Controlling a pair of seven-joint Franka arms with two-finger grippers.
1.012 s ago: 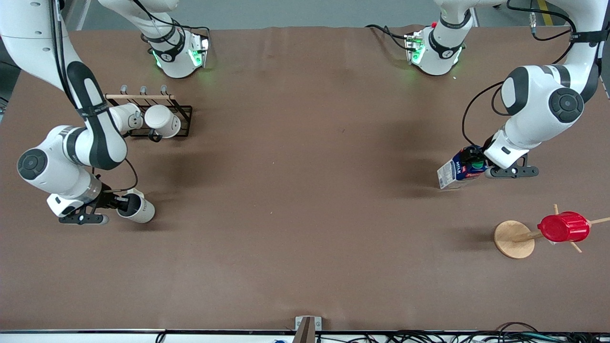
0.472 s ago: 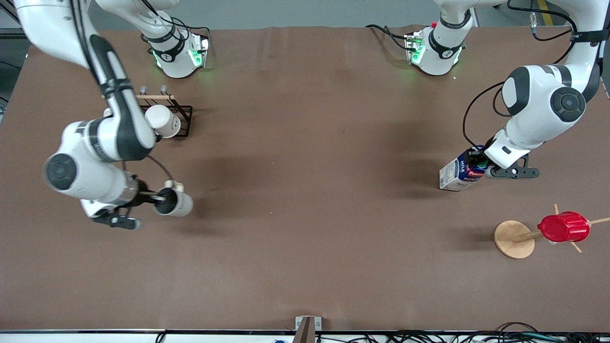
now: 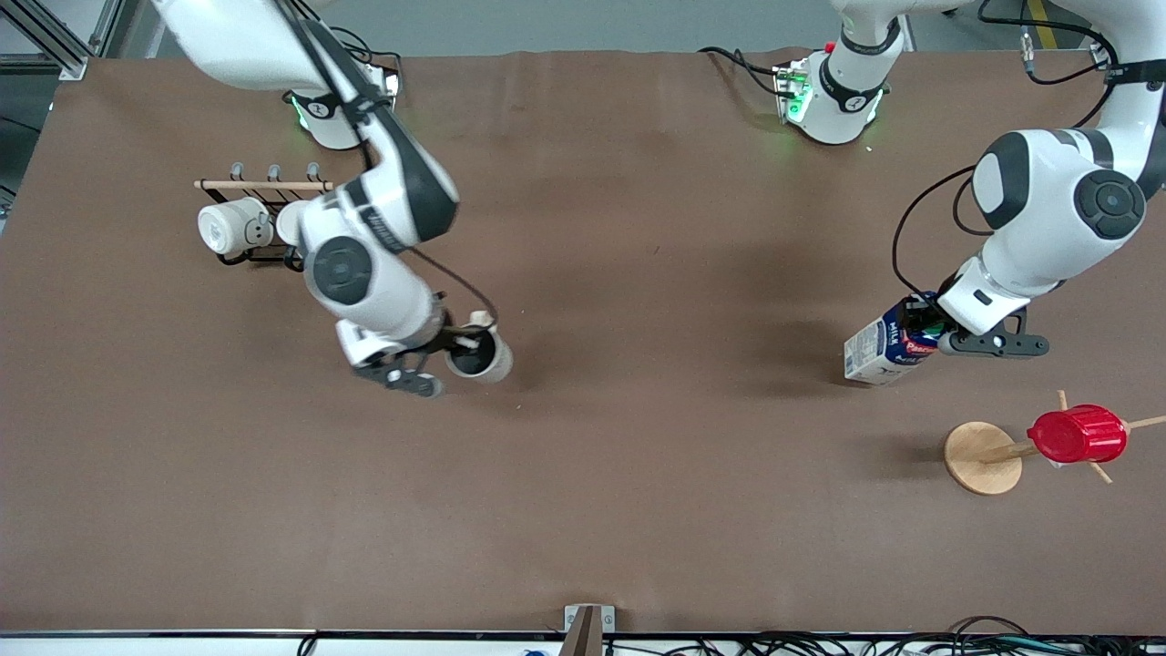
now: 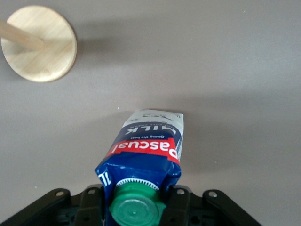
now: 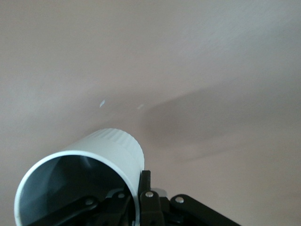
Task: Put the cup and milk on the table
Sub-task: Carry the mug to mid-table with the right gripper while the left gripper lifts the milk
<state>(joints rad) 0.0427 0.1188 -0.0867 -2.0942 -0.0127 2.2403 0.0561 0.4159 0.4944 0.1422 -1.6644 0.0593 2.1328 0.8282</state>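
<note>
The right hand (image 3: 462, 351) grips the cup (image 3: 480, 356) by its rim above mid-table (image 3: 638, 474), well away from the rack (image 3: 264, 219) of white mugs. The left hand (image 3: 929, 321) clamps the upright milk (image 3: 885, 350); the red cup's wooden stand (image 3: 982, 457) sits nearby.

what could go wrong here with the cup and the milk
1. The right gripper pinches the cup by its rim alone, tilted in the air over the table; it may slip or land crooked.
2. The left gripper holds the milk by its top near the green cap and the carton is about upright, but it may topple if let go.
</note>
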